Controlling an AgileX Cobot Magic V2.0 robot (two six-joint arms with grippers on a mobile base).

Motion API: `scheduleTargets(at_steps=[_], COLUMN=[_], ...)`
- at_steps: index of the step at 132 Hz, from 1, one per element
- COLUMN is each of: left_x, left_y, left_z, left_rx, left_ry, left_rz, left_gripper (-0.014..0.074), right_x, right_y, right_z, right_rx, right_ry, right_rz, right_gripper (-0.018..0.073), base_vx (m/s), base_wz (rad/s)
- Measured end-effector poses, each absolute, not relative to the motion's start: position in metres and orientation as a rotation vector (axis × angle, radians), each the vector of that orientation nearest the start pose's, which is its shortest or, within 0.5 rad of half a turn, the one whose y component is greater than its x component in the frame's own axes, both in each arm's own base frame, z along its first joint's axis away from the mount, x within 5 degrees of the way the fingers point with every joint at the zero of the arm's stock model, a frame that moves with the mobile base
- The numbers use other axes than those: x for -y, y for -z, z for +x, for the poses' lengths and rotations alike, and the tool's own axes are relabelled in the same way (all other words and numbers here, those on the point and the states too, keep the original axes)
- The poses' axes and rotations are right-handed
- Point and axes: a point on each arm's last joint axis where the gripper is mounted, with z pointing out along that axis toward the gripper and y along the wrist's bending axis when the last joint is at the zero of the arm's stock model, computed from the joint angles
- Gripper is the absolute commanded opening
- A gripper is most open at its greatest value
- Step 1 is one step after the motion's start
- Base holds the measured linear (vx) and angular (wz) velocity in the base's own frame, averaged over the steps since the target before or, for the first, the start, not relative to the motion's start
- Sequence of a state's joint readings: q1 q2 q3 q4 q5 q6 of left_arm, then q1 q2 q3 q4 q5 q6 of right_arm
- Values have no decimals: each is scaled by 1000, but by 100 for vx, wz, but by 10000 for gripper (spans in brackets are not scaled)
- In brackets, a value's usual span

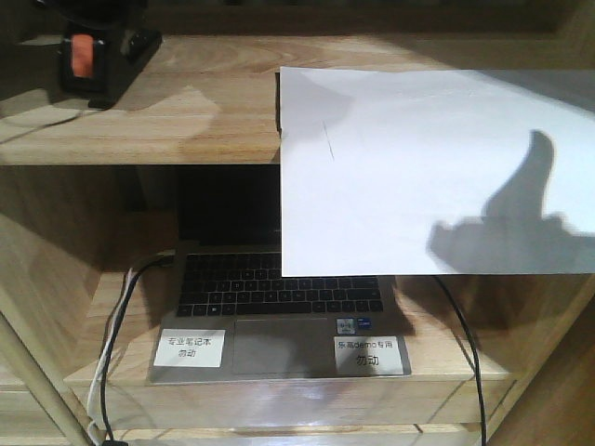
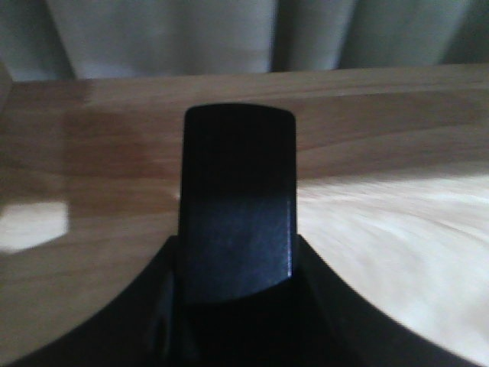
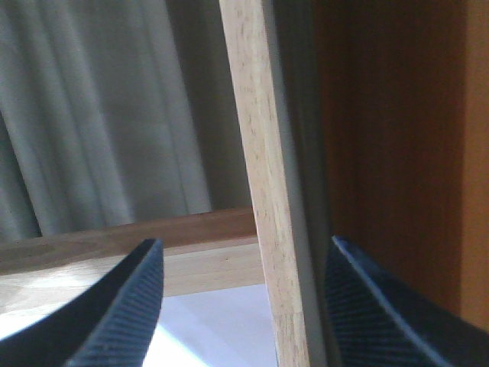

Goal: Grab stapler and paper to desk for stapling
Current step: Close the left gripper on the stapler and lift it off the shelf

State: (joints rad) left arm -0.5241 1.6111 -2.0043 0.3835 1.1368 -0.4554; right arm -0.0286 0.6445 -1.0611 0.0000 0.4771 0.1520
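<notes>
The paper is parked on the upper shelf, the stapler already lifted.
Front view: the small black stapler with an orange patch (image 1: 85,58) is held up by the left gripper far left above the light wooden shelf board (image 1: 186,102). The plain white paper sheet (image 1: 418,167) is left overhanging the front edge, likely so it can be pinched. Left wrist view: the left gripper (image 2: 237,222) holds the stapler, seen as one black block over wood. Right wrist view: the right gripper (image 3: 244,243) is spread wide with nothing held, a pale wooden upright (image 3: 260,153) is framed between the fingers, and the sheet is seen below.

Counts by kind
One stapler (image 1: 85,58), one paper (image 1: 418,167), one laptop (image 1: 279,302), two white labels (image 1: 190,347) (image 1: 371,355), three cables (image 1: 472,358).
</notes>
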Motion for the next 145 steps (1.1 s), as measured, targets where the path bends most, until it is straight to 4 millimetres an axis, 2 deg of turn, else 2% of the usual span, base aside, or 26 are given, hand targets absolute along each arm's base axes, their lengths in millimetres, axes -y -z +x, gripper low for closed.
scheduleTargets(at_steps=[19, 42, 71, 115, 145], left_x=[133, 130, 110, 73, 48], left_y=[-502, -498, -492, -457, -418], left_z=[279, 248, 191, 110, 63], left_rx=[-2071, -1994, -1867, -1741, -1683], left_ry=[165, 285, 392, 462, 489], left_rz=[161, 311, 446, 533, 522], left_gripper=[-8, -7, -6, -6, -6], right_x=[3, 3, 3, 3, 3], right_y=[-466, -466, -466, -466, -466], right_z=[97, 97, 97, 97, 97], right_rx=[-1539, -1539, -1539, -1539, -1539], right_ry=[-98, -98, -98, -98, -98], right_rz=[139, 139, 139, 139, 139], right_gripper=[435, 435, 435, 435, 435], base_vx=[0, 0, 0, 0, 0], base_wz=[0, 0, 0, 0, 0])
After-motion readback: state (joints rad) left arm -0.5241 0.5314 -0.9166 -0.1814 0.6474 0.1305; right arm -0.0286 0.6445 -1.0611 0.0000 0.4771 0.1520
